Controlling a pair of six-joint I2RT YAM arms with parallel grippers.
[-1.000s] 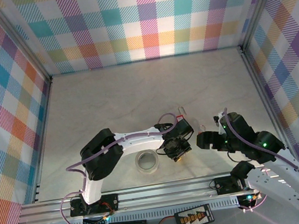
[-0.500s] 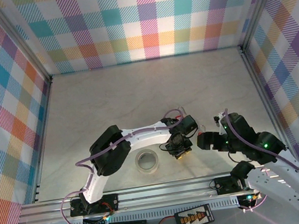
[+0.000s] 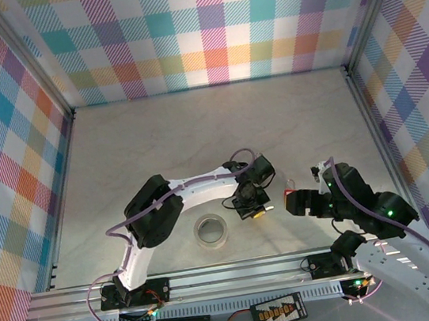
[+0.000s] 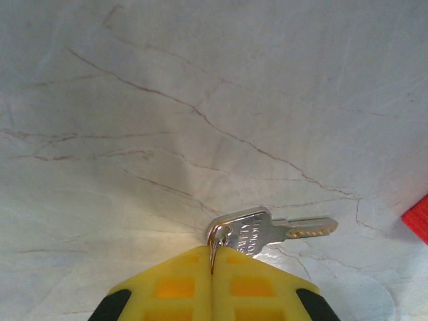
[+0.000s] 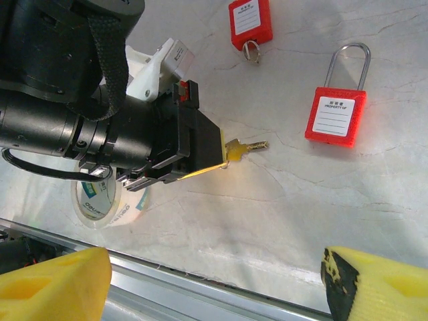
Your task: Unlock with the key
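A silver key (image 4: 267, 231) lies flat on the marble table with its blade pointing right. My left gripper (image 4: 212, 257) is shut, and its yellow fingers (image 4: 174, 284) pinch the small ring at the key's head. In the right wrist view the same key (image 5: 244, 148) sticks out from the left gripper's tip. A red padlock (image 5: 336, 114) with a steel shackle lies flat just beyond the key. My right gripper (image 5: 214, 287) hovers open over the table, with nothing between its yellow fingers (image 5: 53, 284). From above, the left gripper (image 3: 255, 209) sits close to the right gripper (image 3: 293, 200).
A second red padlock (image 5: 250, 21) with a key ring lies farther back. A roll of clear tape (image 3: 211, 231) rests by the left arm's wrist. The aluminium rail (image 3: 230, 274) runs along the near edge, and plaid walls enclose the table.
The left gripper's fingers have closed onto the key's ring, and its wrist has swung a little toward the back. The right arm has shifted slightly and stays open.
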